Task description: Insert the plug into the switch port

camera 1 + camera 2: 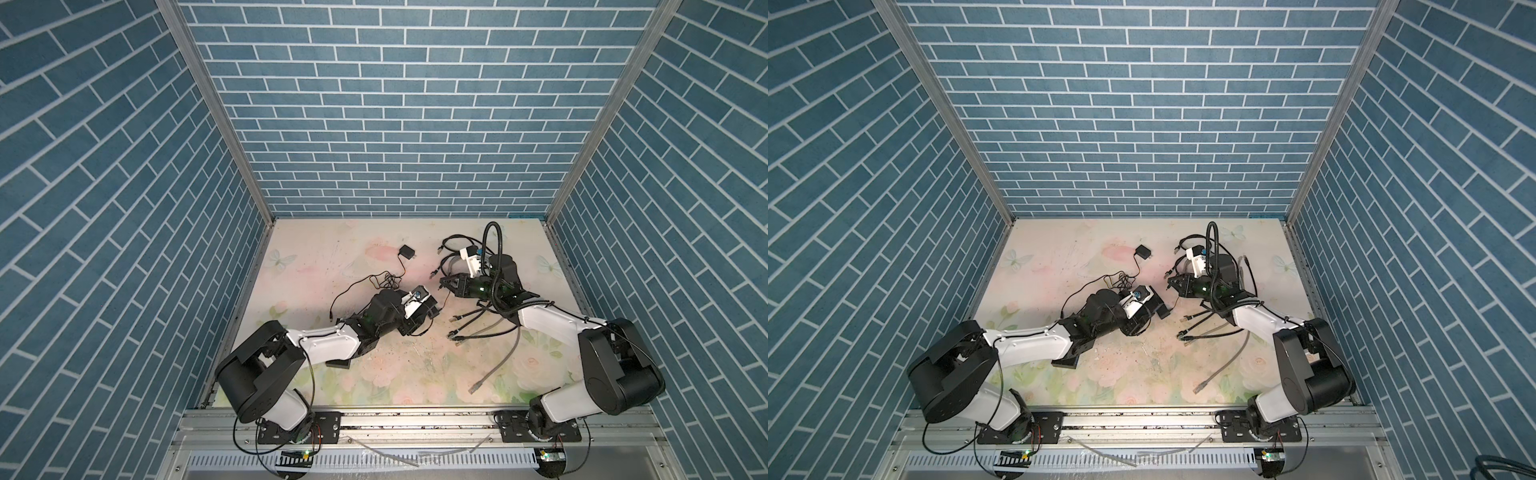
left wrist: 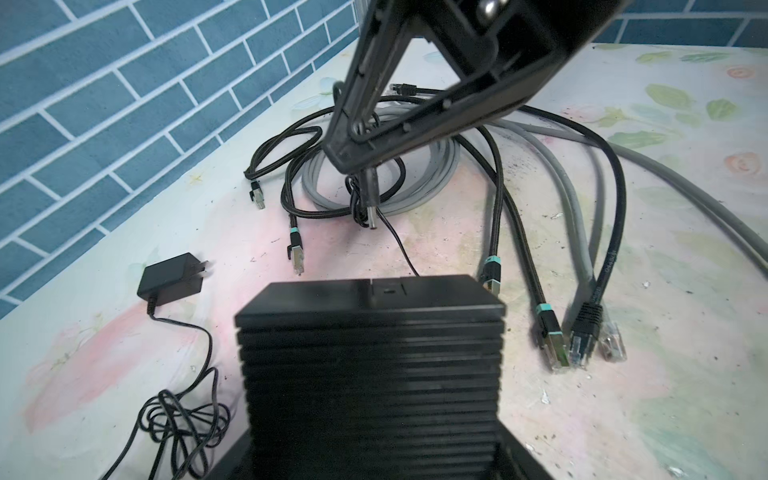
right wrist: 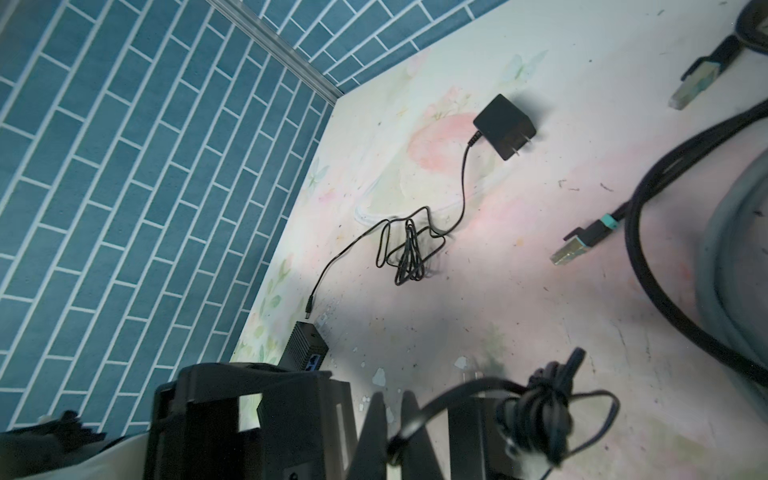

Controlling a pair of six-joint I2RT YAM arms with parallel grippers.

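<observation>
The left hand (image 1: 430, 311) stands wide, clamped on the switch (image 2: 370, 353), a black box with close ribs across its body. The right hand (image 2: 356, 160) is pinched narrow on the plug (image 2: 371, 208), a small barrel with a bare metal tip. It trails a thin black lead (image 2: 399, 245) and points down at the table (image 2: 623, 415) just beyond the switch, apart from it.

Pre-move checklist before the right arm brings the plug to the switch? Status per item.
1. left gripper clamps the switch: ok.
2. right gripper shut on the plug: ok.
3. Metal tip sticks out of the grip: ok.
4. port faces plug: cannot tell, none visible.
5. Plug at switch: not ok, gap between them.
6. thin cable free: cannot tell, bundled by the plug.
</observation>
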